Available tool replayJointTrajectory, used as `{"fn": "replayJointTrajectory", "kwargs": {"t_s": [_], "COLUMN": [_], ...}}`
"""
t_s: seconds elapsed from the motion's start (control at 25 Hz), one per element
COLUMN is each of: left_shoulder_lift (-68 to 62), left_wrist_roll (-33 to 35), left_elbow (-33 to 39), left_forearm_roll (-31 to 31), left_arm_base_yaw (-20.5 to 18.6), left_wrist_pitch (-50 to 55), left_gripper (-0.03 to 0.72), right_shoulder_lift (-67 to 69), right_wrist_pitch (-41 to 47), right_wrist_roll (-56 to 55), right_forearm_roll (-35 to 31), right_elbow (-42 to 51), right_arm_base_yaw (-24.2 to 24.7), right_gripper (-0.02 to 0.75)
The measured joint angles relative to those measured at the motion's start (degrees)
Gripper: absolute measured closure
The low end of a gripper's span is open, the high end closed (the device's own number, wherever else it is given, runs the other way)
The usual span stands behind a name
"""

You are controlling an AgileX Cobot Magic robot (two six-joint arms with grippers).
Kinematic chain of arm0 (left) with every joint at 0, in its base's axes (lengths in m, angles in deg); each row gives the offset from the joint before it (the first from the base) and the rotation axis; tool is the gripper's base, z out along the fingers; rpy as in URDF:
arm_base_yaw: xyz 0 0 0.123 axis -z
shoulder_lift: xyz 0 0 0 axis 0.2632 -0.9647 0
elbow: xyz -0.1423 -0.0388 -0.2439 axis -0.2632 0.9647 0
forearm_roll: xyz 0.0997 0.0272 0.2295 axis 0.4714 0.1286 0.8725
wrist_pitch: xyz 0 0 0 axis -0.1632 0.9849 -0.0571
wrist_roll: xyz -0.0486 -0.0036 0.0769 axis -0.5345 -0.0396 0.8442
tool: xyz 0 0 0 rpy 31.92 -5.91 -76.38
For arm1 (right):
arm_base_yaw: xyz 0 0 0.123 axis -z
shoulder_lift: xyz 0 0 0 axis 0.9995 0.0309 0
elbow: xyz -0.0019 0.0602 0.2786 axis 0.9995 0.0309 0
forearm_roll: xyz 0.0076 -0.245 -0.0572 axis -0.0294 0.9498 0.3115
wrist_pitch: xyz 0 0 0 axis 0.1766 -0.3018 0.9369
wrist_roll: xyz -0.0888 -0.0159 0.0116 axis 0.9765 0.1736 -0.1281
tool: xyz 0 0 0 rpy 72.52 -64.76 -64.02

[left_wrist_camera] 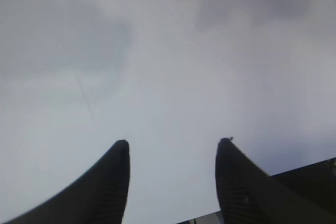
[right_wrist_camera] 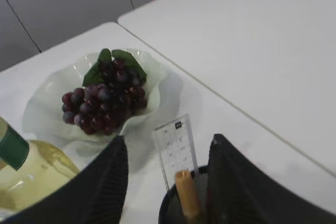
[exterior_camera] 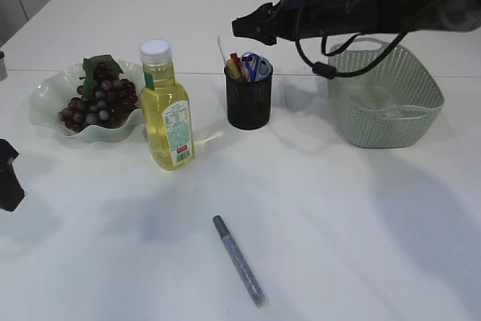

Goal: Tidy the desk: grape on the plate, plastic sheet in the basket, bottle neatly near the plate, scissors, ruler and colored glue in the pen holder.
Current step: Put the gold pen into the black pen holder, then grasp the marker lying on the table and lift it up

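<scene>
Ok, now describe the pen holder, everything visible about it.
The pen holder is a black cylindrical cup, apparently of wire mesh, standing upright on the white table between the bottle and the basket, touching neither. A clear ruler stands in it, beside a tan stick-like item and the blue-handled scissors, all poking above the rim. The right gripper, open and empty, hovers just above its opening.

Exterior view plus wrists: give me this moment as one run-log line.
grape on plate | bottle beside plate | ruler in pen holder | glue pen loose on desk | right gripper open above holder | left gripper open, empty
</scene>
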State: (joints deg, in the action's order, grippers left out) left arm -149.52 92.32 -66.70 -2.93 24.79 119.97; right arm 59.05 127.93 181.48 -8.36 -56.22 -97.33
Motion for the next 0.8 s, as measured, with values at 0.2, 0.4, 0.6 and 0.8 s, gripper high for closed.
{"fn": "replayJointTrajectory", "kwargs": {"t_s": [0.2, 0.4, 0.6, 0.8], "left_shoulder_lift": [0.0, 0.0, 0.0, 0.0], "left_wrist_roll": [0.0, 0.0, 0.0, 0.0], "left_elbow": [0.0, 0.0, 0.0, 0.0], "left_forearm_roll": [0.0, 0.0, -0.1, -0.7], "left_arm_base_yaw": [0.0, 0.0, 0.0, 0.0], "left_wrist_pitch": [0.3, 0.4, 0.5, 0.5], "left_gripper": [0.307, 0.308, 0.309, 0.309], "right_shoulder_lift": [-10.5, -19.4, -24.2, -24.5], "right_wrist_pitch": [-0.4, 12.9, 23.6, 27.3], "right_wrist_roll": [-38.8, -66.5, -86.0, -96.2], "right_forearm_roll": [32.9, 53.4, 71.2, 81.4], "right_elbow": [0.0, 0.0, 0.0, 0.0], "right_arm_base_yaw": [0.0, -1.2, -8.0, -17.7], "right_gripper": [0.334, 0.334, 0.333, 0.333]}}
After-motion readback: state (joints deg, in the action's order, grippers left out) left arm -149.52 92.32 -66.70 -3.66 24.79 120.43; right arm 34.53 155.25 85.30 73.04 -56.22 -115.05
